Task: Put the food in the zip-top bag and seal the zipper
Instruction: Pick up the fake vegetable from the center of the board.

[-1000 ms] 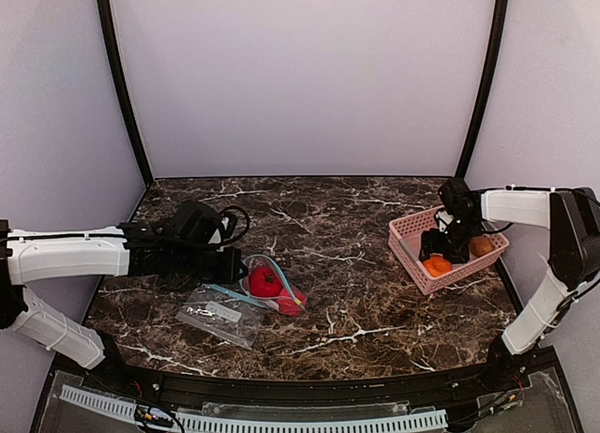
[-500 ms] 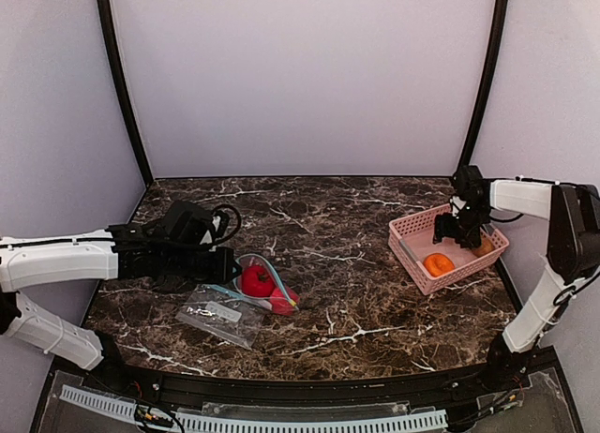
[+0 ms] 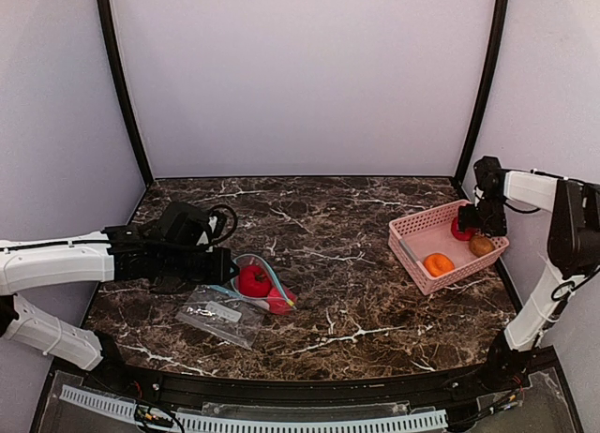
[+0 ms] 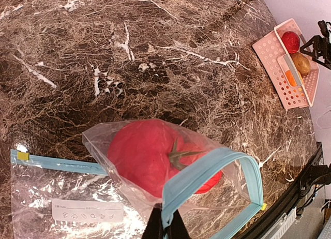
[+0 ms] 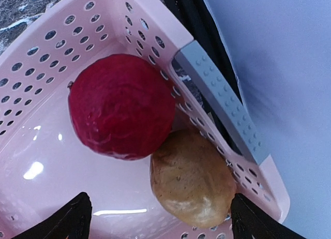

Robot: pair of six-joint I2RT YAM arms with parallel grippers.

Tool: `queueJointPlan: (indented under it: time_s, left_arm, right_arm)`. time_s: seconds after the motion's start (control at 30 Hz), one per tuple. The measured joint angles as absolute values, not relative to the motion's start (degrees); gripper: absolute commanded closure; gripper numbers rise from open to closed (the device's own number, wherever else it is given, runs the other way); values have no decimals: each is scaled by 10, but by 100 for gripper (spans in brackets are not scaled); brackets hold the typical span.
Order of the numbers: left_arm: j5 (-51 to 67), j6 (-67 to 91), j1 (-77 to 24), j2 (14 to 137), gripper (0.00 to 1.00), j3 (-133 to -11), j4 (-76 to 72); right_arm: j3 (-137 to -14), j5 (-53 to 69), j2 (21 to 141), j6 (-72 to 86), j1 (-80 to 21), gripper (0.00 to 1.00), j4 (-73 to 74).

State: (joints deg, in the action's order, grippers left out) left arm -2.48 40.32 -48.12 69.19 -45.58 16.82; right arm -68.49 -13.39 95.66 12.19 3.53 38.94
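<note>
The zip-top bag (image 4: pixel 98 146) lies on the dark marble table (image 3: pixel 347 255), left of centre. The rim of its teal zipper (image 4: pixel 207 164) is clamped between the closed fingertips of the left gripper (image 4: pixel 165 226), and the mouth stands open in a loop. Inside sits a red tomato-like piece (image 4: pixel 150 159), with a second red piece (image 3: pixel 279 302) just beside it near the mouth. A flat clear panel (image 4: pixel 41 192) bearing a white label (image 4: pixel 88 212) spreads next to the grip; whether it belongs to the same bag cannot be told. At the far right, the right gripper (image 5: pixel 163 223) hovers with fingers spread wide over a pink basket (image 5: pixel 31 58), gripping nothing. In the basket a red piece (image 5: pixel 121 107) touches a brown-tan piece (image 5: pixel 194 179), and an orange piece (image 3: pixel 438 263) lies apart from them.
</note>
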Motion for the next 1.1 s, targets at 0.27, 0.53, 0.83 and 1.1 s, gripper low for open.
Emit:
queueJointPlan:
  time_s: [0.27,0.53,0.83,1.1]
  left_arm:
    - [-24,403,-481,694,99,-456,168]
    - [-24,403,-481,698,99,-456,168]
    - [-19,403,-481,709,99,-456,168]
    - [-19,403,-481,709,99,-456,168]
  right_arm:
    - [-709,-168,1035,78,36,15,388]
    - [-693,-135,1032,63,23,18,385]
    - [-681,-135,1020,74,5,20,402]
    - [-680,-124,1020,96,5,44,407]
